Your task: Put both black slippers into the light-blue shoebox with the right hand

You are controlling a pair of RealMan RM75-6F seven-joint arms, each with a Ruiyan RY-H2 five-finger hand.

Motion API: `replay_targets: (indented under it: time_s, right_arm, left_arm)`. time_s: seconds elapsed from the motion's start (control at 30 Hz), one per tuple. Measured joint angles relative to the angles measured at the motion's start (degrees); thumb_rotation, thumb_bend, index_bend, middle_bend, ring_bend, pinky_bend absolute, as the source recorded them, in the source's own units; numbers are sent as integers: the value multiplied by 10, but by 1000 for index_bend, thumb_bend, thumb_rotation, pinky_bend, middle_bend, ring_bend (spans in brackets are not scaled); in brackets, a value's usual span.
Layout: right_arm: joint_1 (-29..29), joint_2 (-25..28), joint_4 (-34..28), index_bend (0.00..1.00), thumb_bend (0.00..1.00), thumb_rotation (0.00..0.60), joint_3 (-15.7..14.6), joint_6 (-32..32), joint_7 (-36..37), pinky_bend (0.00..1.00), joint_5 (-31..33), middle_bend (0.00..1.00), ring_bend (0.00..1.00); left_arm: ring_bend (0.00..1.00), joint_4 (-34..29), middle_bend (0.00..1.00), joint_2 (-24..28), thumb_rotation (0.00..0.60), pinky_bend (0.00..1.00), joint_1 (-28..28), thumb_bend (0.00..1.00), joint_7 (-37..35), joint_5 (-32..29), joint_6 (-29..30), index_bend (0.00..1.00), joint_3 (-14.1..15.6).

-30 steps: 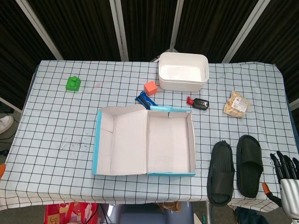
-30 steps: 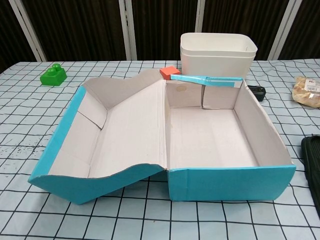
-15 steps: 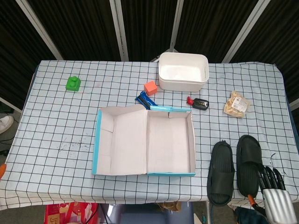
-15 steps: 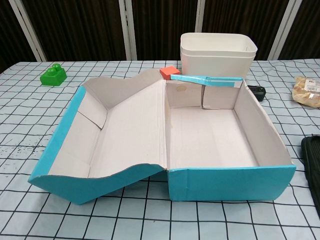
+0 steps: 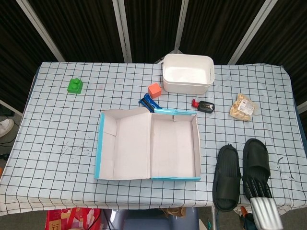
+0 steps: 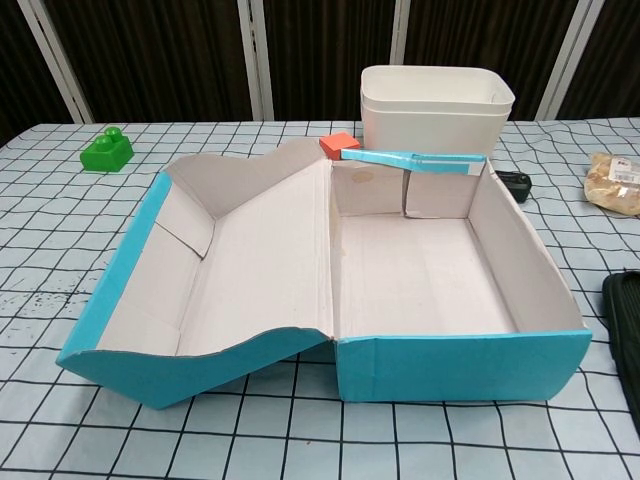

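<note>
Two black slippers lie side by side at the table's near right corner: one (image 5: 226, 178) closer to the box, the other (image 5: 255, 160) to its right. My right hand (image 5: 261, 203) reaches in from the bottom edge of the head view, its dark fingers (image 5: 256, 186) stretched over the near end of the right-side slipper; whether they touch it I cannot tell. The light-blue shoebox (image 5: 98, 153) stands open and empty in the middle, lid flap spread to the left. In the chest view the box (image 6: 460, 365) fills the frame and a slipper edge (image 6: 625, 330) shows at far right. No left hand shows.
A white tub (image 5: 187, 73) stands behind the box, with an orange block (image 5: 154, 89), a blue wrapper (image 5: 148, 102) and a black key fob (image 5: 206, 106) near it. A snack bag (image 5: 242, 107) lies at the right, a green block (image 5: 75, 86) at the far left.
My right hand has moved left from the table's right corner, over the near end of the right-side slipper. The slippers and box have not moved.
</note>
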Motion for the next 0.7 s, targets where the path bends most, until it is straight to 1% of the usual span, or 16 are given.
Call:
replay_targets:
  time_s: [0.13, 0.3, 0.5, 0.7]
  right_arm:
    - [2, -8, -19, 0, 277, 600, 6, -14, -40, 11, 16, 1, 0]
    - [7, -11, -47, 0, 223, 600, 13, -34, -74, 11, 44, 0, 0]
    - [19, 5, -99, 0, 155, 600, 19, -63, -119, 11, 79, 0, 0]
    - [32, 24, -164, 0, 153, 600, 22, -85, -175, 11, 115, 0, 0]
  left_arm:
    - [0, -1, 30, 0, 600, 16, -1, 458, 4, 1, -2, 38, 1]
    - [0, -2, 30, 0, 600, 16, -3, 458, 5, -3, -6, 37, 0]
    - [0, -2, 30, 0, 600, 16, -3, 458, 6, -2, -6, 36, 1]
    - [0, -2, 30, 0, 600, 16, -4, 459, 8, -3, -9, 36, 1]
